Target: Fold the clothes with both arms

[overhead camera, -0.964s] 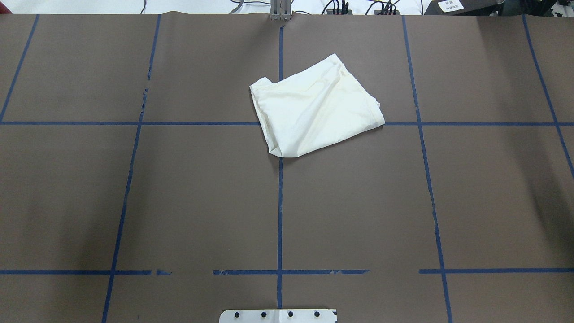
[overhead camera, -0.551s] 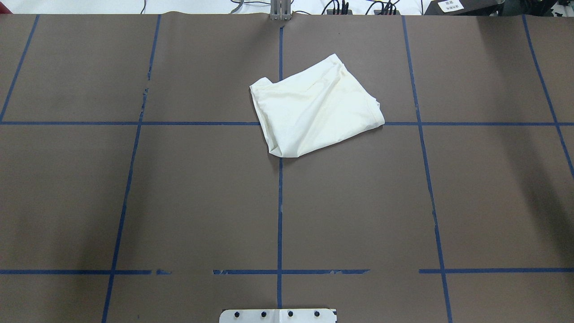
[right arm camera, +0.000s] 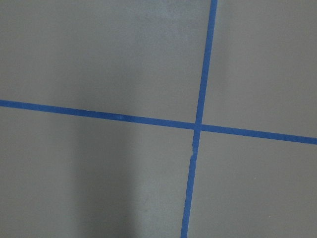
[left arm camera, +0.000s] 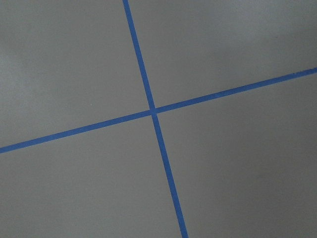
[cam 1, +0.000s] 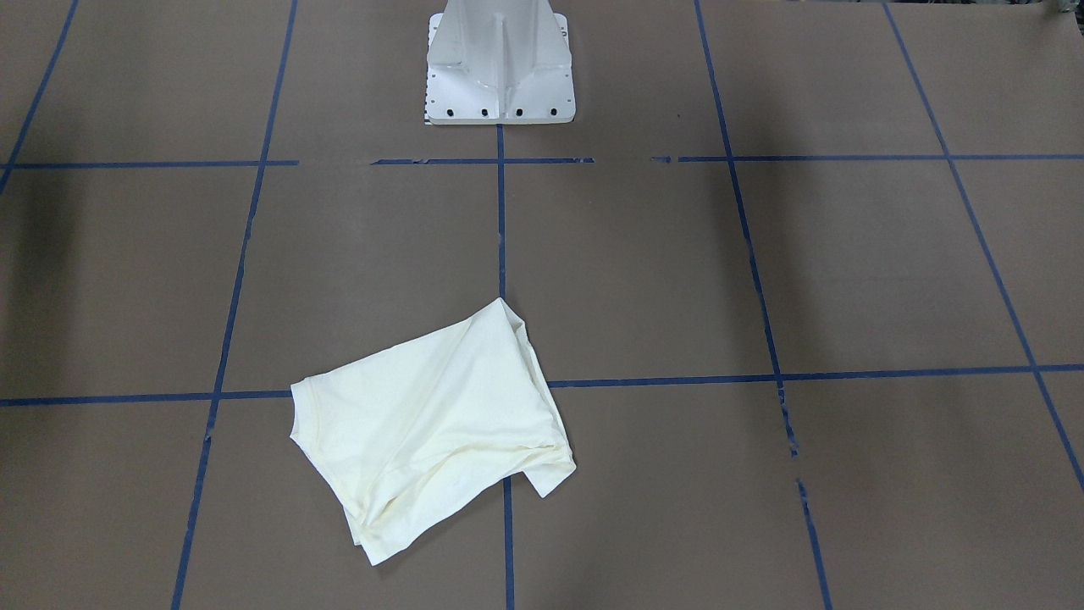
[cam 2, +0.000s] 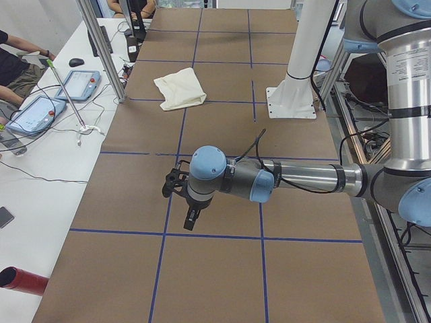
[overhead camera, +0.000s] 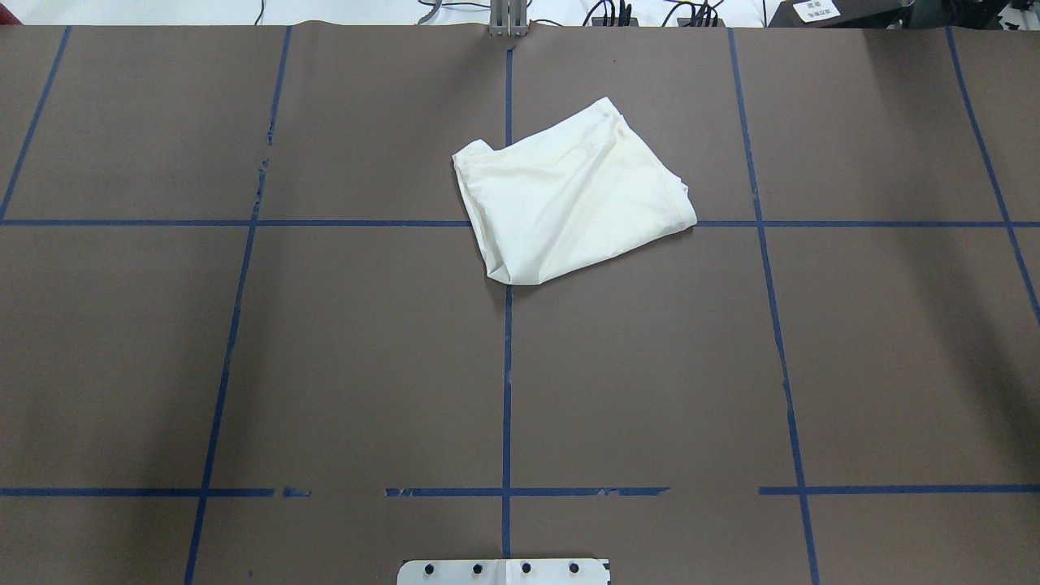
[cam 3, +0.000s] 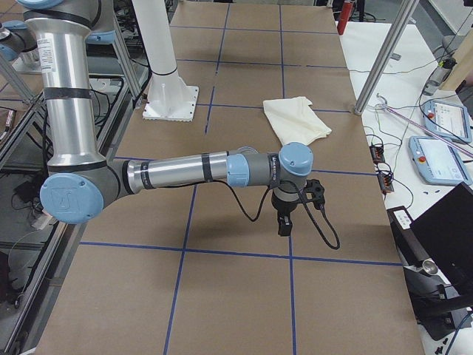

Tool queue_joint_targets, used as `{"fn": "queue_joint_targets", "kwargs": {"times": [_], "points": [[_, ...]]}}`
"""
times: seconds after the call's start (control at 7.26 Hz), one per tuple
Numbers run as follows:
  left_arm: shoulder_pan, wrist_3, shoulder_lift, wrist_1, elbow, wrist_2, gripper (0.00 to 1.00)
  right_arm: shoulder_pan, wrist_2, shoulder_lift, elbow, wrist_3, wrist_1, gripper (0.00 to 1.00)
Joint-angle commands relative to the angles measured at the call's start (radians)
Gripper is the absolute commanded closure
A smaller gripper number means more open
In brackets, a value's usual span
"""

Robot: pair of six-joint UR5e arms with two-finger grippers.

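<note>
Both arms reach out well above the brown paper-covered table (overhead camera: pixel 244 366), one toward each end. The black two-finger left gripper (cam 2: pixel 190 219) points down above a blue tape line (cam 2: pixel 168 202). It appears in the left side view alone, where neither its opening nor any grip can be told. The same holds for the black two-finger right gripper (cam 3: pixel 284 225), seen only in the right side view.

The cream folded T-shirt (overhead camera: pixel 569 203) lies as a skewed rectangle, plain side up, across a crossing of the tape grid. It lies mostly on the robot's right of the centre line and well apart from both grippers.

The overhead and front views show the T-shirt (cam 1: pixel 432 415) and the white metal pedestal base (cam 1: pixel 500 59). Each wrist view shows only bare paper and a tape crossing (left arm camera: pixel 153 111). The side views add grey tablets (cam 2: pixel 35 114) on a white bench.

A white label (overhead camera: pixel 816 10) at the far edge bears writing too small to read.
</note>
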Motion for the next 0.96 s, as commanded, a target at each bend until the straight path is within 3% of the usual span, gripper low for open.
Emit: {"fn": "queue_joint_targets", "kwargs": {"times": [0.0,0.28,0.83], "points": [[0.001,0.003,-0.020,-0.001,-0.013,0.002,0.00,0.001,0.007,-0.017,0.036,-0.013,-0.010,0.00],[0.002,0.001,-0.014,0.001,-0.042,0.009,0.00,0.001,0.003,-0.085,0.128,0.003,-0.012,0.00],[0.002,0.001,-0.014,-0.002,-0.033,0.008,0.00,-0.006,-0.007,-0.069,0.078,0.007,-0.004,0.00]]}}
